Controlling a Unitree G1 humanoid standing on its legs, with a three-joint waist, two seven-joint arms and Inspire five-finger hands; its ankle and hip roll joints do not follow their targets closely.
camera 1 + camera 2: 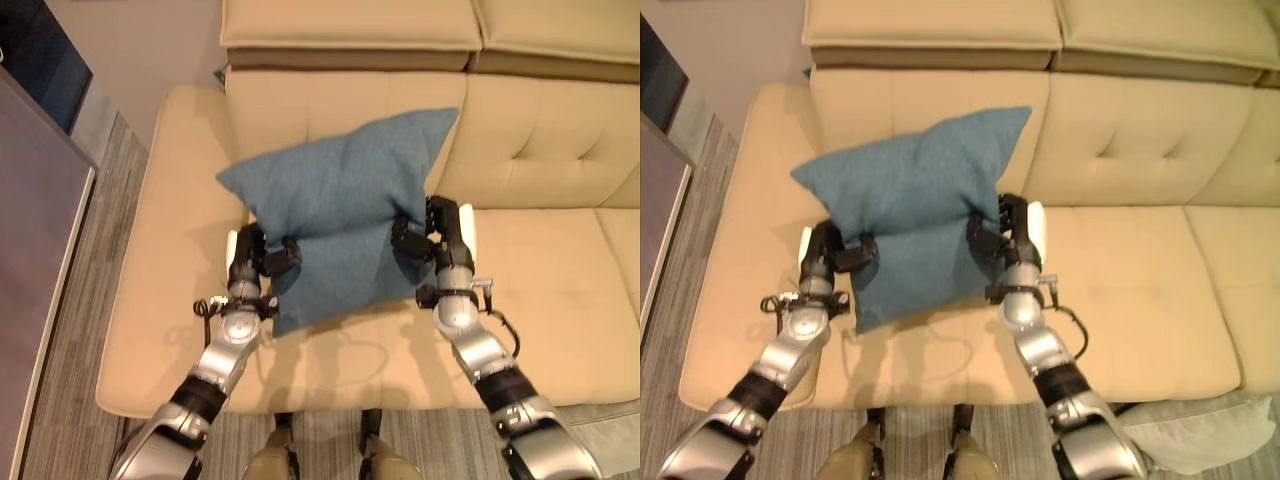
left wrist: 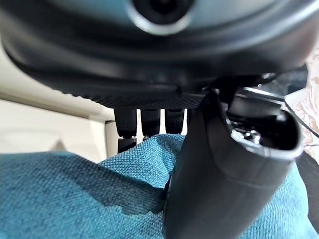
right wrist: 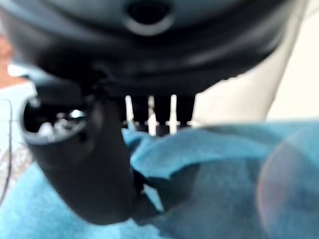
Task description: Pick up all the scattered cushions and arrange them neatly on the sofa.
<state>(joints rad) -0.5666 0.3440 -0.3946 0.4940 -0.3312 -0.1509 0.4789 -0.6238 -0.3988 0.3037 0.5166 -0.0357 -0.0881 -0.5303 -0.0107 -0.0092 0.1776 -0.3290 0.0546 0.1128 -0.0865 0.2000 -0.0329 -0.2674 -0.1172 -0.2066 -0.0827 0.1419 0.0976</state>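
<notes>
Above sofa (image 1: 560, 290) seat, blue cushion (image 1: 340, 205) hung pinched between left hand (image 1: 262, 258) and right hand (image 1: 428, 240), both clenched on fabric. Risk: uneven release, cushion could flop crooked or slide off front edge.

Plump teal fabric cushion (image 1: 340, 220): lower portion hanging below a crease, its far side hidden from the head views. Left robot hand (image 1: 262, 258): fingertips buried behind cushion edge. Right robot hand (image 1: 432, 240): fingertips likewise covered by fabric; wrist view blurred. Beige tufted sofa (image 1: 560, 280): cut off at right edge. Pale grey cushion on floor (image 1: 1200, 430): cropped at lower corner.
</notes>
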